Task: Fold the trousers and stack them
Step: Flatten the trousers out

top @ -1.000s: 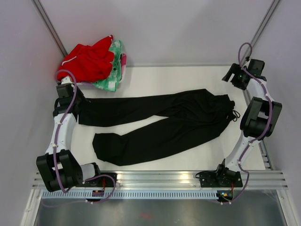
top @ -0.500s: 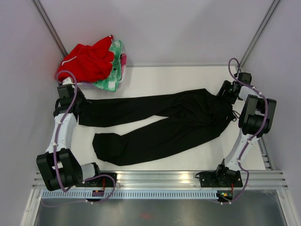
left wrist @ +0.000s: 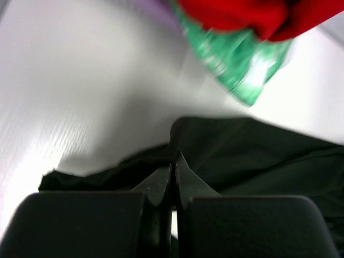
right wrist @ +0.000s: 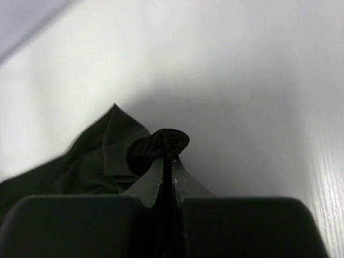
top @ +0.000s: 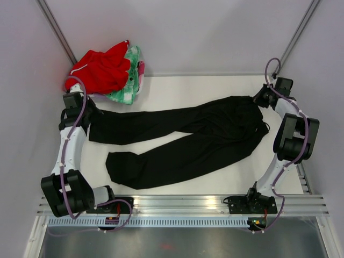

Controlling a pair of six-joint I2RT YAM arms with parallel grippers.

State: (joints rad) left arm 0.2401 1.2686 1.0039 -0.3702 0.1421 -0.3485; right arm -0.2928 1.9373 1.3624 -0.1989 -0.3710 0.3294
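Though pinched at both ends, the black trousers (top: pixel 215 129) lie seemingly flat

The plain black soft-fabric long trousers (top: pixel 183 137) lie spread across my white tabletop (top: pixel 177 88), waist to my right, both wide legs running left. My left fingers (top: pixel 90 114) sit at the cuff end of the far leg. My right fingers (top: pixel 259 99) sit at the far corner of the waist, where the cloth draws to a point. In the far left corner a crumpled red garment (top: pixel 99 70) lies over a green-and-pink patterned cloth (top: pixel 130 86)
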